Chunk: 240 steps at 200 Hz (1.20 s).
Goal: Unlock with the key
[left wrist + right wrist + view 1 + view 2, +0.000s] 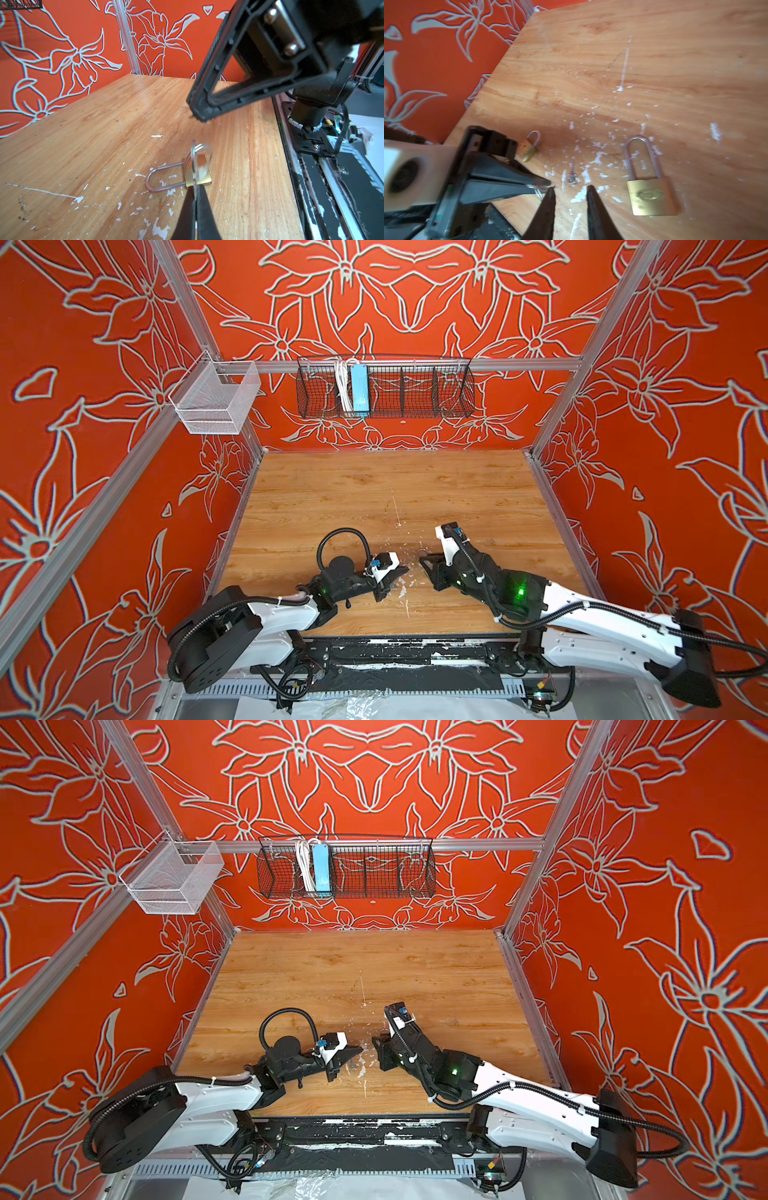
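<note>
A key (572,169) lies flat on the tabletop (654,62) between a small padlock (527,149) and a large padlock (651,193), touching neither. The left hand (195,193) is pressed together on a wire key ring (200,148) held off the wood, probably to present a key; what hangs from it is too blurred to tell. The right hand (570,188) hovers spread and empty near the loose key. White flecks mark the worn wood; orange floral walls (395,302) carry a black wire basket (415,406)
</note>
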Motion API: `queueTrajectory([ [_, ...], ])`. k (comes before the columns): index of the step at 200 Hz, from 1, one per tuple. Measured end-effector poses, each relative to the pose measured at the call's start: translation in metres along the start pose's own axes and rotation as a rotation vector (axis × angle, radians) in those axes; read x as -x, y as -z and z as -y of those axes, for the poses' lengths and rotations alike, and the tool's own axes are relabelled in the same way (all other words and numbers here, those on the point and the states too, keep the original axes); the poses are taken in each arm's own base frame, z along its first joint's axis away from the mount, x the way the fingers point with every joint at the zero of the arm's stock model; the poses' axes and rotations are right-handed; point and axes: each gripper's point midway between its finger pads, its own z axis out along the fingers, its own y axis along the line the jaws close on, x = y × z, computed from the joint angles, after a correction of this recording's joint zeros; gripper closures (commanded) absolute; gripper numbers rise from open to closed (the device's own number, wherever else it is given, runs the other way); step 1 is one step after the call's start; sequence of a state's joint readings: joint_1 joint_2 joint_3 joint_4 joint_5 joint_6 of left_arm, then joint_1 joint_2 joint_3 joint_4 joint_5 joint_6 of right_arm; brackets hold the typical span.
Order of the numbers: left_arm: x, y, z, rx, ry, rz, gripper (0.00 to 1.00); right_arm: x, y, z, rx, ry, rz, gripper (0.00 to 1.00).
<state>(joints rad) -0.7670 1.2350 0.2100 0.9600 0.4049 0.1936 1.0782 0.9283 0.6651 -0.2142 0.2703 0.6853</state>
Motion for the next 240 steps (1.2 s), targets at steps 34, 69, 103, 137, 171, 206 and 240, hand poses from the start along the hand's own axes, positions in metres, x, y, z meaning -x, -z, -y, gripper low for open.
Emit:
queueTrajectory([
  [34, -0.005, -0.003, -0.001, -0.008, -0.018, -0.047, 1.00, 0.008, 0.022, 0.018, -0.029, 0.017, 0.063, 0.39],
  [69, 0.001, -0.017, -0.006, -0.045, -0.018, -0.186, 1.00, 0.026, 0.047, 0.034, -0.035, 0.103, 0.175, 0.21],
  [103, 0.035, -0.033, -0.015, -0.078, 0.030, -0.285, 1.00, 0.015, 0.042, 0.046, -0.035, 0.223, 0.212, 0.21],
  [137, 0.000, -0.032, -0.006, -0.134, 0.114, -0.457, 1.00, -0.012, 0.036, 0.058, 0.011, 0.332, 0.246, 0.19],
  [171, -0.035, -0.021, 0.004, -0.164, 0.163, -0.608, 1.00, 0.006, 0.070, 0.045, 0.122, 0.372, 0.423, 0.15],
  [206, -0.030, -0.018, 0.015, -0.205, 0.142, -0.616, 1.00, 0.006, 0.080, 0.030, 0.210, 0.447, 0.448, 0.20],
  [240, -0.013, -0.013, 0.028, -0.252, 0.106, -0.559, 1.00, -0.036, 0.044, 0.017, 0.282, 0.563, 0.229, 0.31],
])
